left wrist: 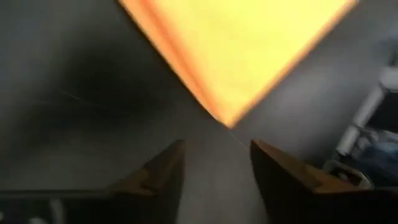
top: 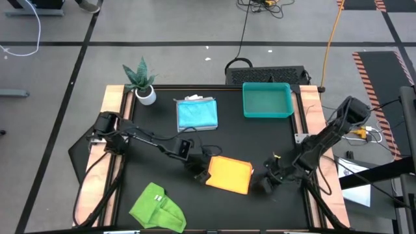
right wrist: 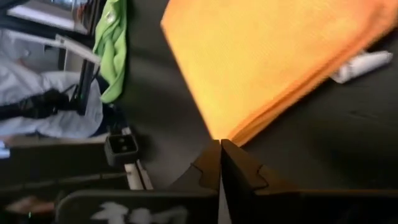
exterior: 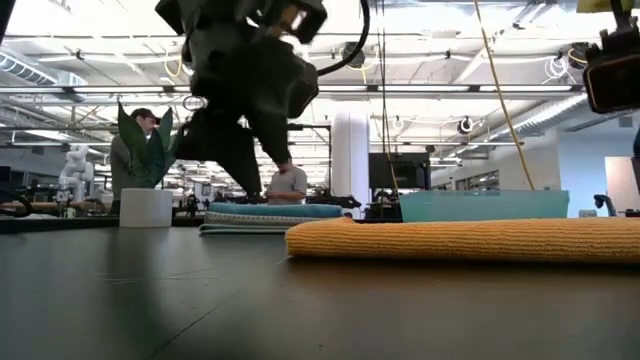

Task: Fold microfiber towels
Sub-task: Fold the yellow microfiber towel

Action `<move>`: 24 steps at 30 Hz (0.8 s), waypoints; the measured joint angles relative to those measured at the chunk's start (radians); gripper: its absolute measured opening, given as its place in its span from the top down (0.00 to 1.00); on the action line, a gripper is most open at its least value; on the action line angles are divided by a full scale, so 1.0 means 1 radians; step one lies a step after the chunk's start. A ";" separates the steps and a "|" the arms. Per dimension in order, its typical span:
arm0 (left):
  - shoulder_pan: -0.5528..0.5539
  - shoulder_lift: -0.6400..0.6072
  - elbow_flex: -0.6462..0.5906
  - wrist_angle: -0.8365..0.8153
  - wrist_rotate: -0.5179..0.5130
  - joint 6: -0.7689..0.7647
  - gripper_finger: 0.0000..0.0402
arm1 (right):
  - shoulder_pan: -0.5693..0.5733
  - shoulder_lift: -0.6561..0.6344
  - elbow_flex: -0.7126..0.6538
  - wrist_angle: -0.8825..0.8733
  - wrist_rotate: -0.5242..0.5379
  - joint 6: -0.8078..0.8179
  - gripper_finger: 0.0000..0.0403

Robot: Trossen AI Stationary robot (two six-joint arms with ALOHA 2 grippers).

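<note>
I count three towel spots on my black table (top: pixel 149 162): one yellow-orange towel (top: pixel 229 174) folded flat near the front middle, one lime green towel (top: pixel 158 208) lying crumpled at the front left edge, and one stack (top: pixel 196 113) at the back with a light blue towel on top and a paler layer under it; how many cloths are in that stack I cannot tell. My left gripper (top: pixel 200 174) sits just off the yellow-orange towel's left corner, its fingers (left wrist: pixel 163 177) spread apart with nothing between them. My right gripper (top: pixel 265 184) is near the same towel's right corner, fingers (right wrist: pixel 205 167) pressed together and empty. One teal tray (top: pixel 267 101) and one potted plant (top: pixel 142 83) stand along the back.
</note>
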 joint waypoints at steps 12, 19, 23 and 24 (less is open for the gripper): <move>-0.030 0.013 0.000 0.093 -0.272 -0.106 0.25 | 0.023 0.141 -0.038 0.180 0.013 0.190 0.52; -0.038 0.106 0.001 0.186 -0.273 -0.141 0.30 | 0.022 0.270 -0.034 0.275 0.063 0.280 0.35; -0.038 0.140 0.001 0.186 -0.284 -0.175 0.32 | 0.022 0.288 -0.034 0.286 0.121 0.292 0.34; -0.040 0.143 0.002 0.184 -0.294 -0.180 0.33 | 0.021 0.287 -0.034 0.275 0.133 0.303 0.34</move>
